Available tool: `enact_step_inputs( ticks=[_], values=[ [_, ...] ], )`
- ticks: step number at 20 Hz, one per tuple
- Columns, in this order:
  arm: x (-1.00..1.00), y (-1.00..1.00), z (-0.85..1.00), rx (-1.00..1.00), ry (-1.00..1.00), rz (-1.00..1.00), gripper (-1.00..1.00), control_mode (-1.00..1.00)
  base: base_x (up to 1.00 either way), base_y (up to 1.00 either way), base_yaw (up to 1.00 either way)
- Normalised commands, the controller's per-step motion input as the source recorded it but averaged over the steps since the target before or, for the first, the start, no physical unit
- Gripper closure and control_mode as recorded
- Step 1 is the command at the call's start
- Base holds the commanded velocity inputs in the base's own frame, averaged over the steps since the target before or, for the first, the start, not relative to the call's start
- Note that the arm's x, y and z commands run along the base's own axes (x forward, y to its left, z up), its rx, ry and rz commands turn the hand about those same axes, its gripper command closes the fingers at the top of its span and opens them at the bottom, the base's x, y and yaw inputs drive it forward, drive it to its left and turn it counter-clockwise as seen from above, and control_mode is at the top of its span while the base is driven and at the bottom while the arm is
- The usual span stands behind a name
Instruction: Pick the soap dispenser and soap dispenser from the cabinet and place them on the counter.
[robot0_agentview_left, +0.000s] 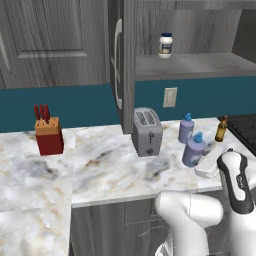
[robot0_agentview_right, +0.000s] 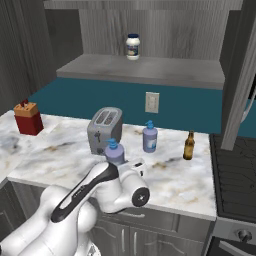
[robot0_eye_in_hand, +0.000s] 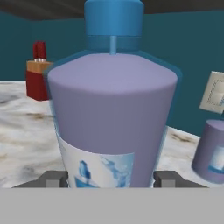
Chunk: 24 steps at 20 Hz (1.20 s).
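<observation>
Near dispenser (robot0_eye_in_hand: 111, 118): lavender, blue pump, base cut off | upright at counter (robot0_agentview_left: 115, 172) by toaster (robot0_agentview_left: 147, 131) | gripper (robot0_eye_in_hand: 109, 178) jaws apart, flanking it, contact unclear | second dispenser (robot0_agentview_right: 150, 137) behind.

A glossy white arm (robot0_agentview_right: 75, 210) is built of rounded, bulbous segments. Along one link a black curved band (robot0_agentview_right: 80, 192) is set, and a dark round joint cap (robot0_agentview_right: 141, 196) is seen well behind the fingers. Small light lettering (robot0_agentview_left: 241, 179) is printed on the black band. Two small grey, blocky fingertips (robot0_eye_in_hand: 53, 178) are seen.
</observation>
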Motion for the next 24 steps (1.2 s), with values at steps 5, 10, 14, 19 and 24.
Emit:
enact_step_inputs(
  ticks=[5,10,14,19,24],
  values=[
    [0.39,0.00,-0.27,0.00,0.00,0.01,1.00,-1.00,0.00,0.00,0.00],
    [0.37,0.00,-0.33,0.00,0.00,0.01,1.00,-1.00,0.00,0.00,0.00],
    [0.38,0.00,-0.30,0.00,0.00,0.01,1.00,-1.00,0.00,0.00,0.00],
    [0.40,-0.07,-0.22,0.00,-0.01,0.00,1.00,-1.00,0.00,0.00,0.00],
    [0.40,-0.07,-0.25,0.00,-0.02,0.00,1.00,-1.00,0.00,0.00,0.00]
  ],
)
